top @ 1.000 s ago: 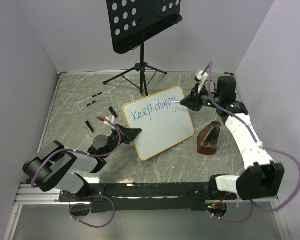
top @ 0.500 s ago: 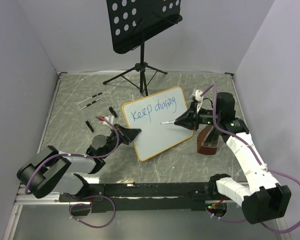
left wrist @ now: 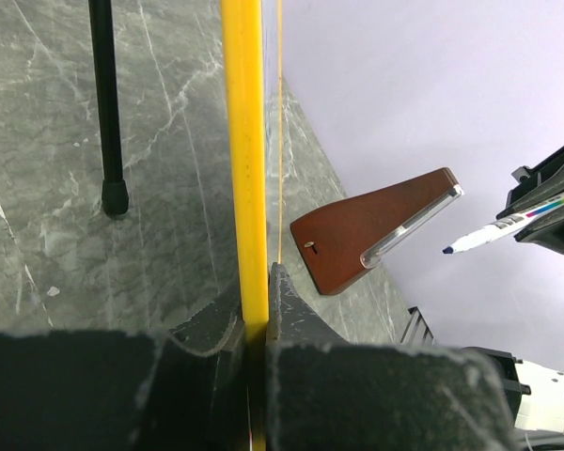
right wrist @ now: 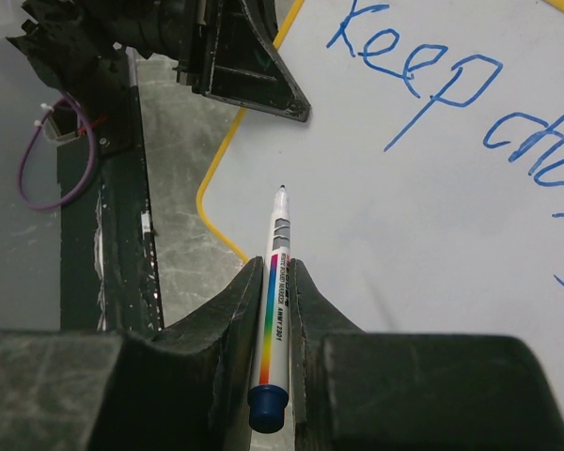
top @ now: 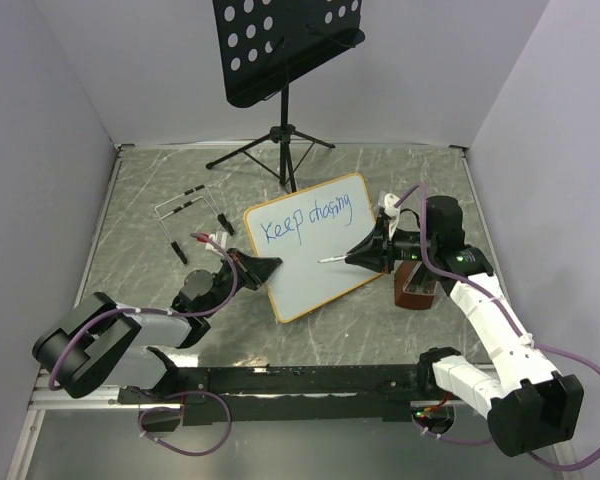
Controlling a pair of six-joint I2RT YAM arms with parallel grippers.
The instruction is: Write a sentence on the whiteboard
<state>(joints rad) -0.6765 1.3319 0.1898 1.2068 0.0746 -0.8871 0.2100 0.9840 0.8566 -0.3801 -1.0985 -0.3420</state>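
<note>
The whiteboard [top: 325, 280], white with a thin orange frame, lies tilted mid-table. The sentence [top: 307, 220] reads "Keep chasing" in blue along its top. My left gripper [top: 270, 266] is shut on the board's left frame edge; the left wrist view shows that yellow frame [left wrist: 245, 169] pinched by the left gripper [left wrist: 257, 282]. My right gripper [top: 368, 251] is shut on a white marker [top: 338, 257] with its tip over the blank middle of the board. From the right wrist, the marker [right wrist: 275, 310] sits in the right gripper [right wrist: 276, 268] above the whiteboard [right wrist: 432, 244]. Whether the tip touches cannot be told.
A black perforated music stand [top: 280, 45] on a tripod [top: 270, 150] rises at the back. A brown wooden wedge-shaped case [top: 418, 282] stands right of the board, under my right arm. A wire rack with black end pieces lies left.
My right arm carried the marker from the board's top right corner down and left to its blank middle, leaving the word "chasing" finished. The left gripper kept its hold.
</note>
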